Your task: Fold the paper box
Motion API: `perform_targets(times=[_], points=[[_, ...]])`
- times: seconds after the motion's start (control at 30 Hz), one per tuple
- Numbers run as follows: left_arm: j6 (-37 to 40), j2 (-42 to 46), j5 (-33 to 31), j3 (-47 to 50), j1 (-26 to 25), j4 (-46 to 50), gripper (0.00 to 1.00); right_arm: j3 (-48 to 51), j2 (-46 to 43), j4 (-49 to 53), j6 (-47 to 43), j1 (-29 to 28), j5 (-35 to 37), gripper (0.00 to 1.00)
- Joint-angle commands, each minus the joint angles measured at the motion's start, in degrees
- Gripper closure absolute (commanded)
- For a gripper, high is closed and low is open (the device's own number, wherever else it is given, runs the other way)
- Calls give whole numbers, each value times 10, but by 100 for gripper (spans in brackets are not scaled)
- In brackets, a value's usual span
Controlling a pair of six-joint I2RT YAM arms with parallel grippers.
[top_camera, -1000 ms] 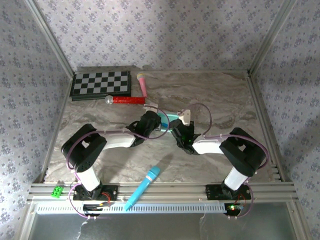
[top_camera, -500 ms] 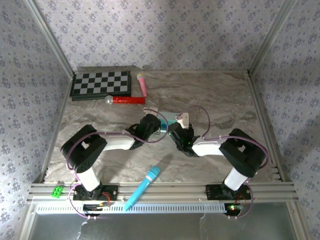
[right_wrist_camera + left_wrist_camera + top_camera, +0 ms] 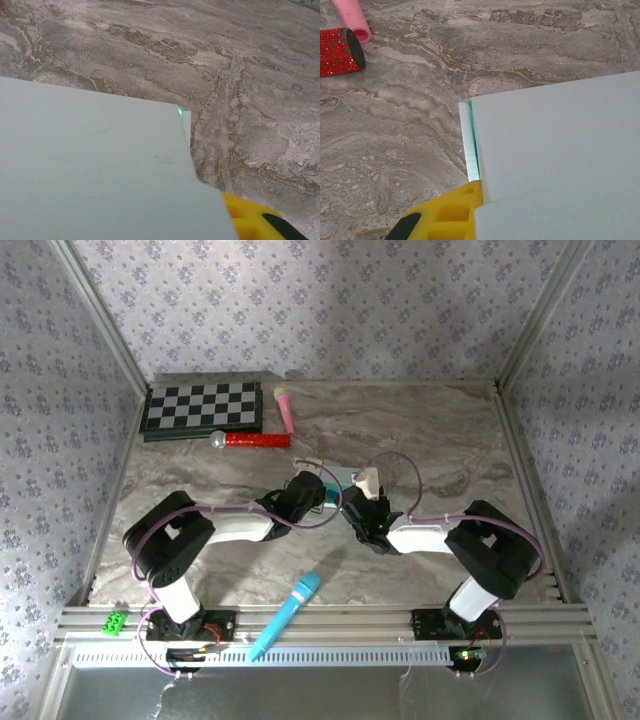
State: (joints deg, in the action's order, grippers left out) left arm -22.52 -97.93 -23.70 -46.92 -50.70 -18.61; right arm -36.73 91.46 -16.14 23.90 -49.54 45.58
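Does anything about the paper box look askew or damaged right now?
Slightly askew: at the paper box's corner a lower layer peeks out past the top panel's edge, so the layers are not flush. No tears show.

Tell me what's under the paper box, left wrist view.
A yellow finger pokes out beneath the paper box, over the marble table. The card hides everything else below.

The paper box lies at mid-table between the left gripper on its left and the right gripper on its right. A game board lies in the far left corner. One microphone lies crosswise just before it, a second microphone just beside its right end. A third microphone lies at the near edge between the arm bases
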Motion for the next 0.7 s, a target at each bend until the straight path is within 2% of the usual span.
perform_targets(times=[0.0,0.67], points=[[11,-12,16,-18,-15,62,94,4,-16,19,-13,-5,-16,66],[16,-11,-7,-44,-22,94,95,0,-65,79,-24,8,-57,57]])
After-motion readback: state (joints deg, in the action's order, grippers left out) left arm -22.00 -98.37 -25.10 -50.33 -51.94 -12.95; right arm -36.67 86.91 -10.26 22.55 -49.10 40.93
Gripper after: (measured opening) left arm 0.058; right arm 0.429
